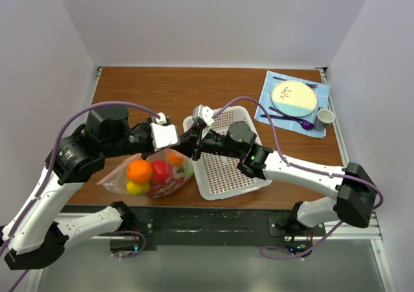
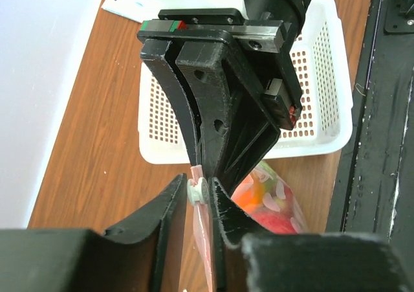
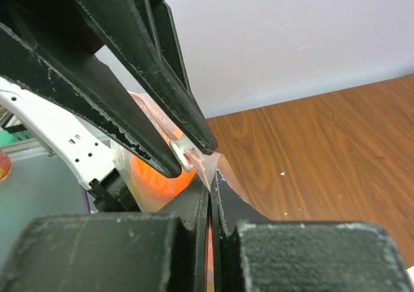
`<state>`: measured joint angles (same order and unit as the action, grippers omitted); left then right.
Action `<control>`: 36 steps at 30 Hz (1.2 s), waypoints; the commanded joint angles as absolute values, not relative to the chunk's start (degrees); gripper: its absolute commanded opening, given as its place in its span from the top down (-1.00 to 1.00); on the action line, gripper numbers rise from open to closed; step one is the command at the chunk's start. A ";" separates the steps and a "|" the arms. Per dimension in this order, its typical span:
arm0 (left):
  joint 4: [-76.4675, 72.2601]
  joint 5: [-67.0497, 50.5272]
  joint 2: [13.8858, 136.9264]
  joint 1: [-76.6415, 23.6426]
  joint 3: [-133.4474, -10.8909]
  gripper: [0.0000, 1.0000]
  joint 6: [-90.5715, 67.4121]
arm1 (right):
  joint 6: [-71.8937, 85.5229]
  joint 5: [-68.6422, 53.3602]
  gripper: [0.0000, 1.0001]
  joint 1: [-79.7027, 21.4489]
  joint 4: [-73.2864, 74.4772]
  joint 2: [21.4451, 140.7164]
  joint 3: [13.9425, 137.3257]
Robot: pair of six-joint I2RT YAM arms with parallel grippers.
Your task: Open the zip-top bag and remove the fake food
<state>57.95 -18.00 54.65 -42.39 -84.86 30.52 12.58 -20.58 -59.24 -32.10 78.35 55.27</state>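
Observation:
The clear zip-top bag (image 1: 155, 179) hangs from my two grippers, holding the fake food: an orange (image 1: 140, 171), a red apple (image 1: 160, 171) and a yellow piece (image 1: 135, 188). My left gripper (image 2: 199, 190) is pinched on the white slider (image 2: 196, 191) of the pink zip strip (image 2: 204, 240). My right gripper (image 3: 212, 191) is shut on the bag's top edge just beside it. In the top view both grippers meet above the bag, left gripper (image 1: 186, 143) and right gripper (image 1: 196, 146). The right wrist view shows the slider (image 3: 184, 153) between the left fingers (image 3: 162, 111).
A white perforated basket (image 1: 249, 175) stands just right of the bag, under the right arm. At the back right a blue mat (image 1: 266, 107) carries a cream-and-blue plate (image 1: 294, 96), a cup (image 1: 325, 117) and purple cutlery (image 1: 305, 123).

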 commanded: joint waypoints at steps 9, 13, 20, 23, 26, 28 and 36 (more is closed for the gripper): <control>59.67 -15.82 55.63 -42.19 -88.50 0.90 30.15 | 12.66 -19.52 1.00 -59.50 -35.42 76.38 55.81; 62.31 -14.07 56.16 -42.27 -91.14 0.94 30.23 | 11.95 -17.58 1.00 -59.24 -35.33 75.50 55.20; 67.93 -7.74 54.15 -42.19 -92.90 0.98 31.55 | 13.89 -11.61 1.00 -57.66 -40.07 74.01 51.51; 69.34 -6.24 52.21 -42.19 -91.68 0.99 31.47 | 14.59 -8.71 1.00 -57.57 -42.36 74.00 49.93; 70.57 -3.26 50.28 -42.19 -90.09 1.00 31.64 | 15.12 -5.19 1.00 -57.48 -43.33 74.00 48.79; 71.01 -0.19 48.43 -42.19 -88.52 1.00 32.16 | 14.86 -1.78 1.00 -57.48 -43.59 74.00 48.25; 69.00 17.82 37.81 -42.36 -80.08 1.00 37.00 | 15.11 5.18 1.00 -57.22 -43.33 74.97 47.29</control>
